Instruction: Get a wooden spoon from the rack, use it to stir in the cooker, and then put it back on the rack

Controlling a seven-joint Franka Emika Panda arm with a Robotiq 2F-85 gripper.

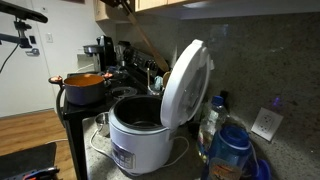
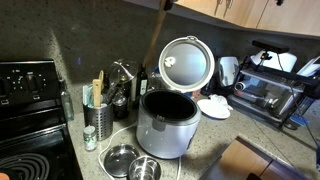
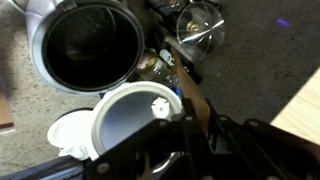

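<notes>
Crowded bench [image 2: 212, 130]: in an exterior view the cooker [image 2: 165, 125] has its lid [image 2: 188, 62] propped up at 12 o'clock, the rack [image 2: 120, 95] at 10, steel bowls [image 2: 122, 158] at 7 and a toaster oven [image 2: 275, 90] at 2, so open room is mostly over the pot's mouth and toward 4. The hand [image 3: 195, 125] is clamped on the wooden spoon [image 2: 157, 50], which hangs nearly upright, top at 12 and lower end leaning toward 7, ending by the cooker's rim between lid and rack.

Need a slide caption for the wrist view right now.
Gripper shut on the wooden spoon, looking down at the open cooker with its white lid raised.
</notes>
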